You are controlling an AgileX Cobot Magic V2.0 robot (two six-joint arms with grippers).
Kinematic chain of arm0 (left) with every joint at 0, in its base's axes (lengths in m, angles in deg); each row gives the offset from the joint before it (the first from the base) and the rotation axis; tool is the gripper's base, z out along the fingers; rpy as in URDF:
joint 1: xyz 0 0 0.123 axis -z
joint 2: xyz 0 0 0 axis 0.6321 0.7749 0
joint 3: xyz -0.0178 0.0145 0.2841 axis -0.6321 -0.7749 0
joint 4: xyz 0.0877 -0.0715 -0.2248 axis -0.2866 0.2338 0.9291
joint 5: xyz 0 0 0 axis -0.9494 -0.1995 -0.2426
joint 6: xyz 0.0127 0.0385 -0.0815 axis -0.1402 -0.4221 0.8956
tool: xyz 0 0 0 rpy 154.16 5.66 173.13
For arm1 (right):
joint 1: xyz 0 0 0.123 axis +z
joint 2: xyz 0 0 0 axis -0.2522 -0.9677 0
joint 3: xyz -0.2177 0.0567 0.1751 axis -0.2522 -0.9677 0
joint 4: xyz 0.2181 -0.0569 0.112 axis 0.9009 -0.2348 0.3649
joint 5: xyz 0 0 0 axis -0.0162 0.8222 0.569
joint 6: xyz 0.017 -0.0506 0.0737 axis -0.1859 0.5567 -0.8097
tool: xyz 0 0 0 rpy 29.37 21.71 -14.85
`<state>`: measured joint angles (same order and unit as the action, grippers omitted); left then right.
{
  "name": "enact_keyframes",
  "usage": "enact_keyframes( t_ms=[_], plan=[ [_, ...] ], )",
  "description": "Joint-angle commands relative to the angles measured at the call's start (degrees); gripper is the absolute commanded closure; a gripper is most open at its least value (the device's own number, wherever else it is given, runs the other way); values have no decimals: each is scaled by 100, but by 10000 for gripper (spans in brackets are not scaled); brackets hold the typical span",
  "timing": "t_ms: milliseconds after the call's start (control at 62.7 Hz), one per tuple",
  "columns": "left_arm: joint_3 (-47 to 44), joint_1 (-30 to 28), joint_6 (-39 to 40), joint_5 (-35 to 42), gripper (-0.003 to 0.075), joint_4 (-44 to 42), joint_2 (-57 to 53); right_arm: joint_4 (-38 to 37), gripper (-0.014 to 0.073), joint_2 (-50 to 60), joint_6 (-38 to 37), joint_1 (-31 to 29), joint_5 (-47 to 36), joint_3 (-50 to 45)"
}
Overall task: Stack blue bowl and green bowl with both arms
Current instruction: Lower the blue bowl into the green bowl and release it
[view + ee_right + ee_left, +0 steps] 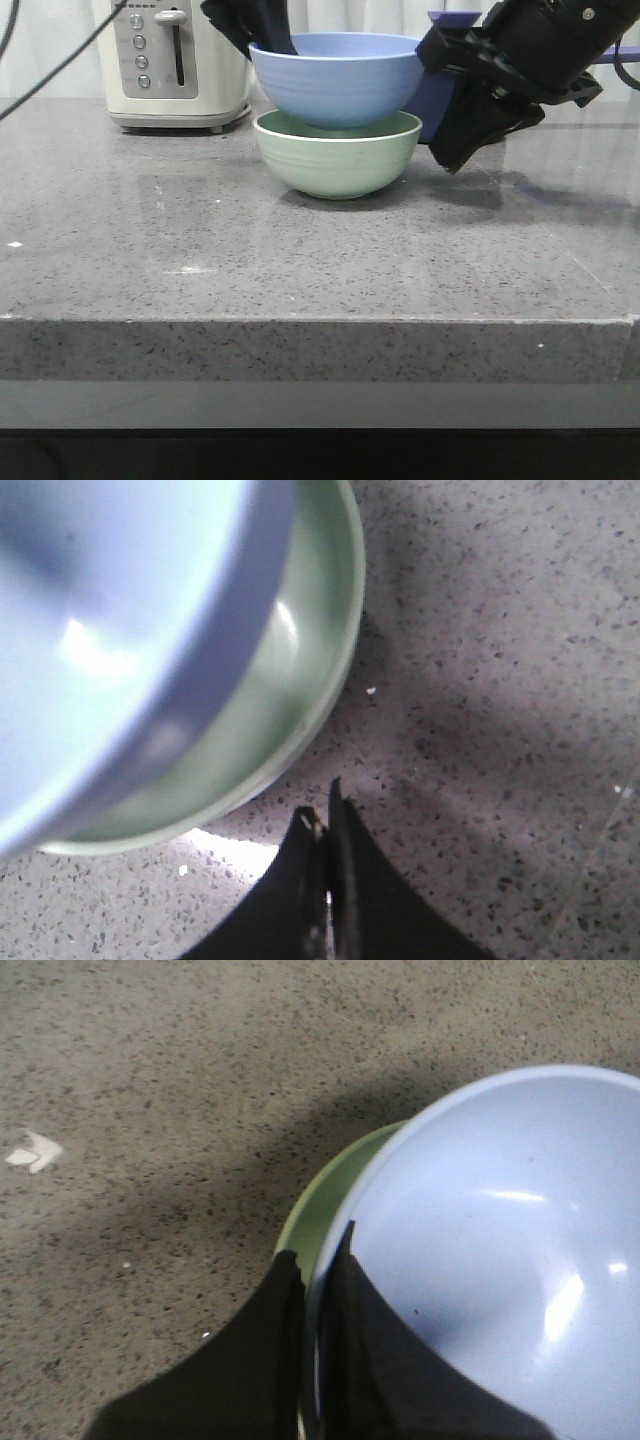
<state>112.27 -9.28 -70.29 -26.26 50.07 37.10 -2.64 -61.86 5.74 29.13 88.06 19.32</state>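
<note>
The grey speckled stone surface [300,260] fills the scene, a cream toaster [175,62] (no legible writing) behind. The blue bowl [337,78] is held just over the green bowl [337,153]. The left end effector [312,1300] pinches the blue bowl's rim; the right end effector [325,880] is closed, empty, beside them.

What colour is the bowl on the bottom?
The green bowl is pale mint green, seen best in the front view, under the blue bowl.
</note>
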Motion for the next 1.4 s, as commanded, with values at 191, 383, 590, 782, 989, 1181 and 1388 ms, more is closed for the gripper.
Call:
enact_keyframes(
  t_ms=[191,383,590,782,989,1181,1388],
  plan=[
    [220,51,54,257,740,-143,-153,181,659,237,59,-14,-180,197],
    [220,51,54,281,739,-122,-153,181,659,237,59,-14,-180,197],
    [220,60,54,281,738,-35,-153,181,659,237,59,-14,-180,197],
    [220,60,54,270,640,38,-153,181,659,237,59,-14,-180,197],
    [220,60,54,270,461,95,-153,181,659,237,59,-14,-180,197],
    [220,60,54,258,381,95,-165,181,659,237,59,-14,-180,197],
    [233,60,54,227,385,-100,-538,181,659,237,59,-14,-180,197]
  ],
)
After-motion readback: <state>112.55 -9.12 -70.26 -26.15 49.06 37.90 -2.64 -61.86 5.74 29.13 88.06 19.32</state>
